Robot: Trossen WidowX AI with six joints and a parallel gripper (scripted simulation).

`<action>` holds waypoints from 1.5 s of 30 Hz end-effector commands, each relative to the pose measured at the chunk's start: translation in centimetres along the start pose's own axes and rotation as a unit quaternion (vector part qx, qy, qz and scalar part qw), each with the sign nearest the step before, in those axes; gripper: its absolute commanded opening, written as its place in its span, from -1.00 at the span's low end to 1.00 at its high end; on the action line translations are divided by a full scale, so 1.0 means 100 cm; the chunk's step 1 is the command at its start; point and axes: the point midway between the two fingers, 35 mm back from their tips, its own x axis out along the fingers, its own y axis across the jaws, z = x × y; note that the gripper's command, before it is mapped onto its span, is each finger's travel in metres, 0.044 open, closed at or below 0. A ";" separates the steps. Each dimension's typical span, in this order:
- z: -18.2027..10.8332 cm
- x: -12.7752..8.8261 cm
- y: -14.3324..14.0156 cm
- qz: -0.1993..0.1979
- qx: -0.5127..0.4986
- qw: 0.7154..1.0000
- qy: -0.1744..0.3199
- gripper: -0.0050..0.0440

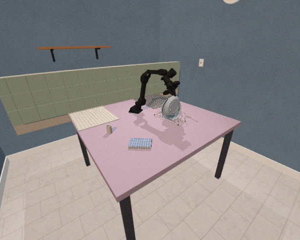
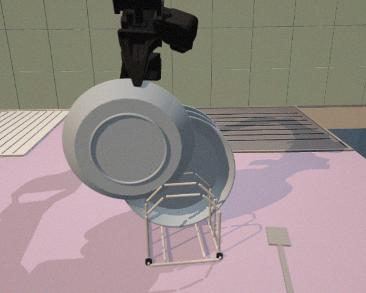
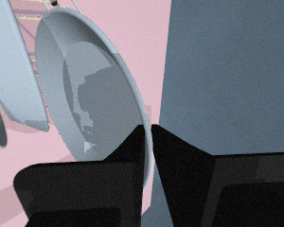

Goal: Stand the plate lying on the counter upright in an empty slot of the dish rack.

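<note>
My gripper [image 1: 174, 94] [image 2: 138, 83] [image 3: 147, 130] is shut on the top rim of a pale blue-grey plate [image 2: 129, 148] [image 3: 101, 99]. The plate hangs upright, its underside towards the exterior camera, up and left of the near part of the wire dish rack [image 2: 183, 262] [image 1: 178, 124]. In that view its lower right edge overlaps the rack's near hoops; whether they touch, I cannot tell. Several other plates [image 2: 215, 157] stand upright in the rack behind it, partly hidden by it. The rack's two near feet are on the counter [image 2: 328, 239]; its far feet are hidden.
A spatula [image 2: 277, 235] [image 1: 192, 119] lies right of the rack. A dark ribbed mat [image 2: 271, 146] lies behind it, and a pale ribbed mat [image 1: 93, 117] [image 2: 16, 135] lies to the left. A beige cup [image 1: 108, 129] and a blue checked block [image 1: 140, 142] are farther off on the counter.
</note>
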 end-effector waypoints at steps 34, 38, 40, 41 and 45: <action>0.046 -0.050 -0.016 -0.019 0.007 0.999 -0.041 -0.80; 0.046 -0.050 -0.016 -0.019 0.007 0.999 -0.041 -0.80; 0.046 -0.050 -0.016 -0.019 0.007 0.999 -0.041 -0.80; 0.046 -0.050 -0.016 -0.019 0.007 0.999 -0.041 -0.80; 0.046 -0.050 -0.016 -0.019 0.007 0.999 -0.041 -0.80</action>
